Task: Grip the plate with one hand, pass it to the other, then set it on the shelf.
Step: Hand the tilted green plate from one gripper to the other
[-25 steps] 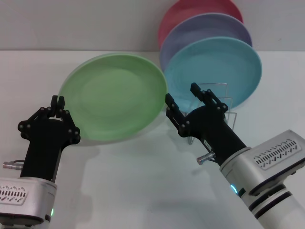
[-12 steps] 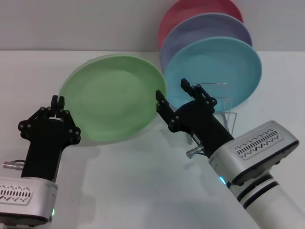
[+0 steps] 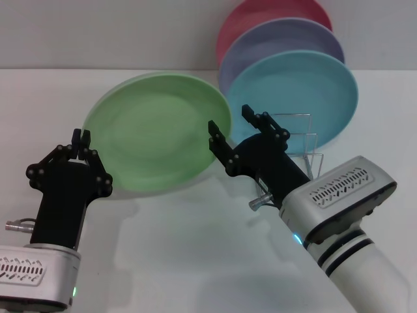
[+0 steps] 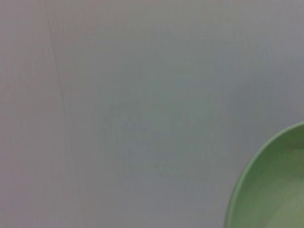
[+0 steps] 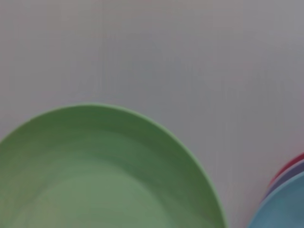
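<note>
The plate was round, light green and matte, with a shallow raised rim; it hung tilted above the white desk, face turned toward the robot, casting a soft shadow on the desk beneath it. In the head view it sat toward the desk's left half, roughly midway between the near and far edges.

Nearest, the left end effector was pinched closed on the plate's lower left rim, carrying it. The left wrist view showed only a curved green slice of the plate against the pale background.

Just beyond, on the other side, the right end effector stood with its fingers spread wide at the plate's right rim, one finger overlapping the green edge and the other out past it; whether either touched the plate could not be told. The right wrist view was filled low down by the plate's broad green face.

Farther back, toward the desk's far right, stood the shelf, a small rack of thin silver wire loops, partly hidden behind the right arm. A turquoise-blue plate stood upright in it, a lavender plate behind that, and a pink-red plate farthest back.
</note>
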Available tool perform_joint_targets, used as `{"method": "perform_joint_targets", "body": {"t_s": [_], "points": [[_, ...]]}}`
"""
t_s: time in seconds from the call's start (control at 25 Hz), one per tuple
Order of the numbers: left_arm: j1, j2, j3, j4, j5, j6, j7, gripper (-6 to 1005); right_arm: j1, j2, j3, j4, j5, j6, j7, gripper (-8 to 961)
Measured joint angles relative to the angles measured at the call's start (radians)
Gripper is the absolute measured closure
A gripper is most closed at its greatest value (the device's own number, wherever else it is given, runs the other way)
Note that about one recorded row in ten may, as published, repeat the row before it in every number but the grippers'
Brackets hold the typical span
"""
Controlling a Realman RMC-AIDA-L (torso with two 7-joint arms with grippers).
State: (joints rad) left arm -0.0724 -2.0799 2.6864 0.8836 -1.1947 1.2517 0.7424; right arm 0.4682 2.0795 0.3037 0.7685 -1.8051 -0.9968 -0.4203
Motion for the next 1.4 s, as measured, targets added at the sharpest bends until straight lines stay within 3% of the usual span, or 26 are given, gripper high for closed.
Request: {"method": "perform_joint_targets", "body": {"t_s": [1.04, 1.24, 1.4], "points": [[-0.012, 0.001, 0.015, 0.000, -0.005, -0.004, 0.023, 968, 0.004, 0.005, 0.000, -0.023, 0.000, 0.003, 0.009, 458], [-0.012, 0.001, 0.015, 0.001, -0.007, -0.004, 0.023, 968, 0.003, 0.005, 0.000, -0.024, 0.000, 0.002, 0.009, 656], [-0.012, 0.001, 0.015, 0.002, -0.008, -0.004, 0.023, 968, 0.004, 0.005, 0.000, -0.025, -0.001, 0.003, 0.010, 659]]}}
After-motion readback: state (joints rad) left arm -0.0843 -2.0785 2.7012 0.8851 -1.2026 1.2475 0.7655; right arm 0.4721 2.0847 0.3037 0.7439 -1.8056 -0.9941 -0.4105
